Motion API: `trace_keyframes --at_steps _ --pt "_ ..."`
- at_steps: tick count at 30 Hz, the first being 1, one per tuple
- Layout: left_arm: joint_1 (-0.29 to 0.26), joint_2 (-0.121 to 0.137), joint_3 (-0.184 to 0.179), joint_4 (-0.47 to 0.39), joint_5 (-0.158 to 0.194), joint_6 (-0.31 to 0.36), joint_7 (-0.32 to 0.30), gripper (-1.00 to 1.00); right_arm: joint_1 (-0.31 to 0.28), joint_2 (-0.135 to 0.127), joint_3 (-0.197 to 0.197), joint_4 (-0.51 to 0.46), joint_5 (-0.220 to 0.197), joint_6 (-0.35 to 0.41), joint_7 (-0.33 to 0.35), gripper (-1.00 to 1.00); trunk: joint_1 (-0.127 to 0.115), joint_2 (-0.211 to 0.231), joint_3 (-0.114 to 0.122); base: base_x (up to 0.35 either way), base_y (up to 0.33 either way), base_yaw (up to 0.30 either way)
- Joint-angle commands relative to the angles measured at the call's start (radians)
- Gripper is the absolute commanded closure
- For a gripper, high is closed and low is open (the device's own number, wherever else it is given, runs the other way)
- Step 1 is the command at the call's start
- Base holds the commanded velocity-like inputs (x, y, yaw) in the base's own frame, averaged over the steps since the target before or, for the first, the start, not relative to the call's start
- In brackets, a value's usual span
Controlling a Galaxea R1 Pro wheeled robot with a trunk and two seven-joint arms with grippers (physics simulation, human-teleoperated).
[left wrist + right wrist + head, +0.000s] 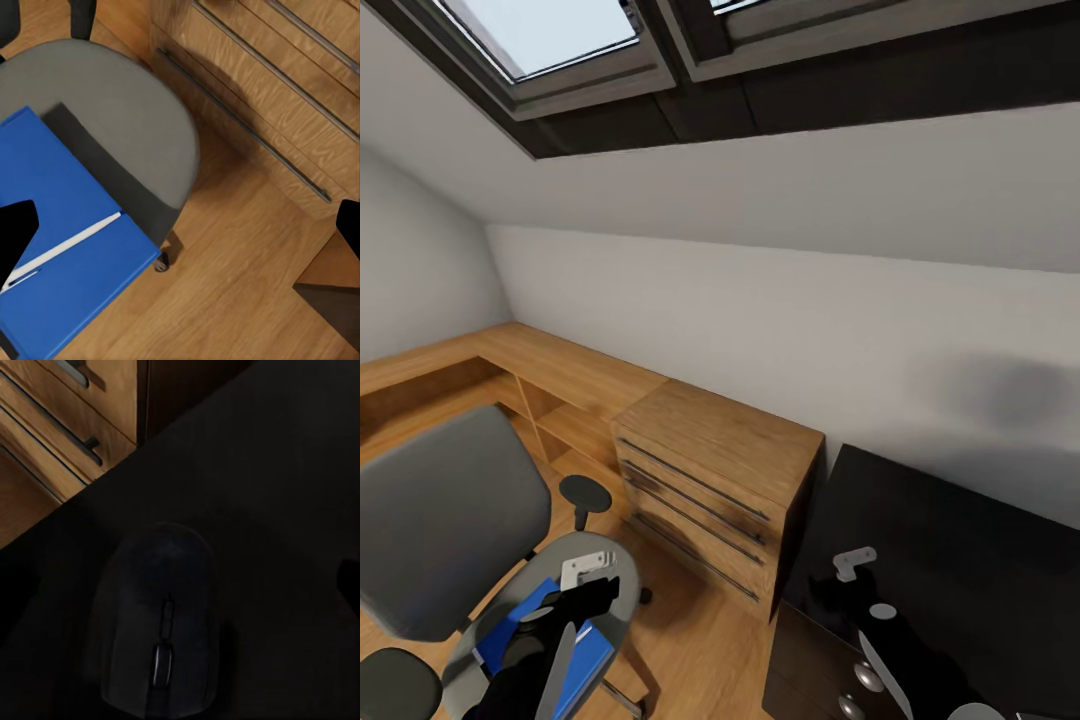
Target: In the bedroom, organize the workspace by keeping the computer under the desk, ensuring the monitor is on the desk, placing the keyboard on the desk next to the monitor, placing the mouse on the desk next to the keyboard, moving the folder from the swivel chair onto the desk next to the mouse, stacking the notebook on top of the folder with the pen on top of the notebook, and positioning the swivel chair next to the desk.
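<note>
The swivel chair (pixel 450 520) stands at the lower left, and the blue folder (pixel 588 652) lies flat on its grey seat (pixel 112 90). A white pen (pixel 64 247) rests on the folder (pixel 67 225). My left gripper (pixel 600 592) hangs open above the folder, its fingers spread wide in the left wrist view (pixel 184 236). At the lower right my right gripper (pixel 840 592) hovers open over the black desk (pixel 960 530). The black mouse (pixel 161 615) sits on the desk top between its fingertips, untouched. The notebook, keyboard, monitor and computer are out of view.
A light wooden drawer cabinet (pixel 720 440) stands between the chair and the desk, with low wooden shelving (pixel 510 370) running along the wall to the left. The sloped wall and skylights (pixel 550 40) rise behind. Plank floor (pixel 690 640) shows between chair and cabinet.
</note>
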Motion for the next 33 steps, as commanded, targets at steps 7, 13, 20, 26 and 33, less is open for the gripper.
trace_keyframes --at_steps 7,13,20,26,33 --pt "-0.001 -0.001 0.001 -0.003 0.001 0.005 0.002 -1.00 -0.001 -0.001 0.004 -0.003 -0.008 0.027 0.000 -1.00 0.000 -0.001 -0.002 0.000 0.000 0.000" --pt "-0.001 0.000 0.001 -0.005 0.001 0.005 0.002 -1.00 -0.001 -0.001 0.004 -0.005 -0.010 0.033 0.001 -1.00 0.000 -0.001 -0.002 0.000 0.000 0.000" --pt "-0.001 0.000 0.001 -0.023 0.001 0.005 0.002 -1.00 -0.001 -0.001 0.003 -0.004 -0.011 0.035 0.002 -1.00 0.019 -0.036 -0.017 0.000 0.000 0.000" --pt "-0.001 -0.001 0.001 -0.026 0.001 0.005 0.002 -1.00 -0.001 -0.001 0.003 -0.004 -0.010 0.034 0.002 -1.00 0.039 -0.071 -0.033 0.000 0.000 0.000" --pt "-0.001 -0.001 0.001 -0.027 0.001 0.005 0.002 -1.00 -0.001 -0.001 0.001 -0.004 -0.011 0.034 0.000 -1.00 0.039 -0.071 -0.033 0.000 0.000 0.000"
